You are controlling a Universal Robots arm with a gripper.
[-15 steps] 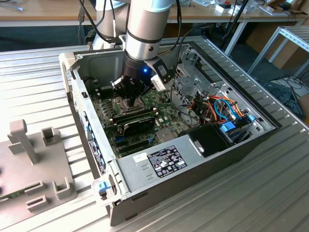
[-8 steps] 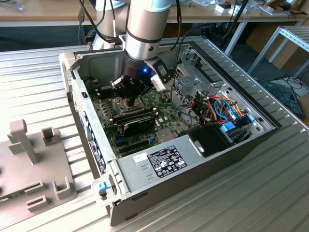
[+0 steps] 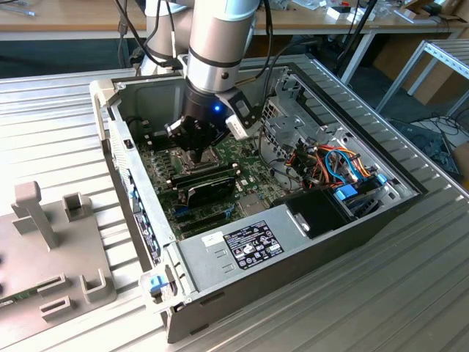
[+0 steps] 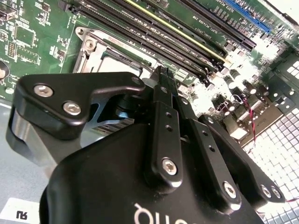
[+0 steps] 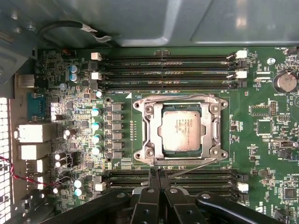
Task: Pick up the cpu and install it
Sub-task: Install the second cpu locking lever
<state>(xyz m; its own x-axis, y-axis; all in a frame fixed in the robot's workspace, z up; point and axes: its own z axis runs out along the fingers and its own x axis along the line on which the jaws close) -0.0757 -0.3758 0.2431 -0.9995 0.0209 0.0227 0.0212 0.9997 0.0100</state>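
CPU [image 5: 181,131] sits in the centre of the first wrist view, its silver-grey top lying flat inside the socket frame [image 5: 148,133], which lies flat around it, with memory slots [image 5: 168,70] in rows above. At the bottom edge of that frame the jaws of the gripper [image 5: 159,179] are pressed together, holding nothing, just beside the lower memory slots [image 5: 173,176].

In the second wrist view, the gripper [image 4: 160,74] fills the lower half of the frame, its tips closed and hovering near the metal socket frame [image 4: 88,49] at upper left; the chip itself is hidden behind the gripper body.

In the exterior view, the arm [image 3: 220,37] reaches down from the top centre into the open computer case [image 3: 242,308], the gripper [image 3: 201,150] low over the motherboard [image 3: 165,180] in the middle of the frame.

Risks, as I judge them: the chip looks placed but unclamped, so a brush from the closed tips could shift it on the socket's contacts. The tips are also close to the memory slots and could catch them.
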